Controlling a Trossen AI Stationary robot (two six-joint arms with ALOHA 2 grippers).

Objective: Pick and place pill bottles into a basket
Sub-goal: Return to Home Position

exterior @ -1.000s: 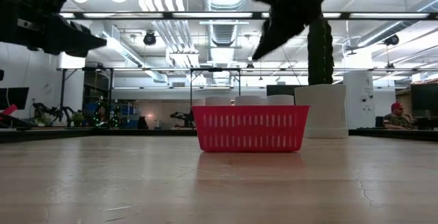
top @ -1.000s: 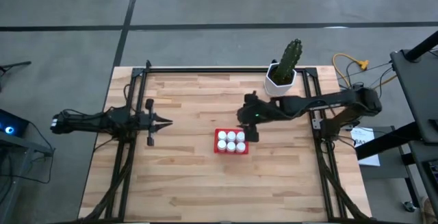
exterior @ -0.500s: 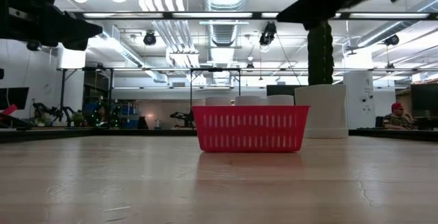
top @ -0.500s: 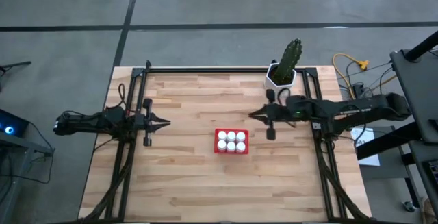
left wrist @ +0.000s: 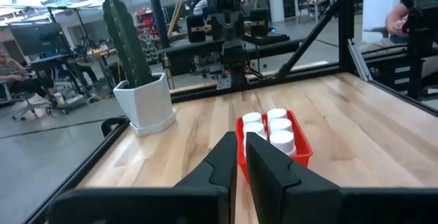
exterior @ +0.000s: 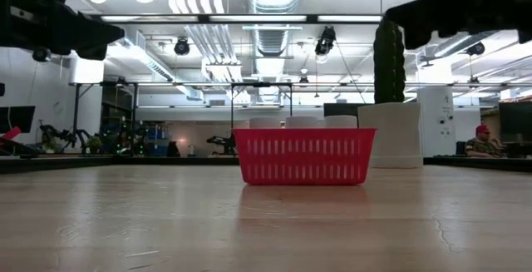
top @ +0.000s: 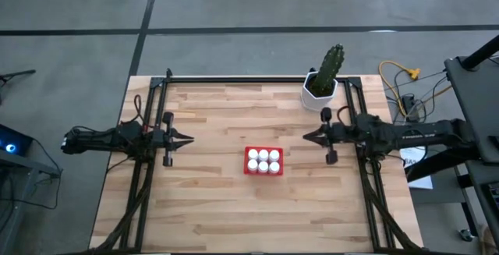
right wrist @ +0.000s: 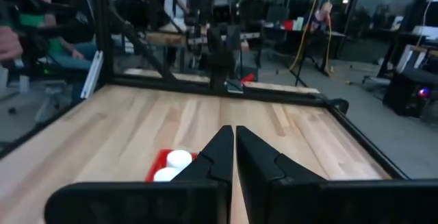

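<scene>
Centre frame: six small white capped pill bottles (top: pixel 263 161) fill the red slotted plastic basket (top: pixel 246 161). The right gripper (top: pixel 306 136) (fingers together, empty) has withdrawn rightward, so the job looks finished. The left gripper (top: pixel 190 138) is likewise closed and empty.

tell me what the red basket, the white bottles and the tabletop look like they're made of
The basket looks like moulded plastic: uniform red, thin slotted walls, slight sheen. The pill bottles also look plastic, opaque white with smooth matte caps; mostly their tops show. The table seems wooden, pale glued strips with visible grain and a low-gloss finish.
</scene>
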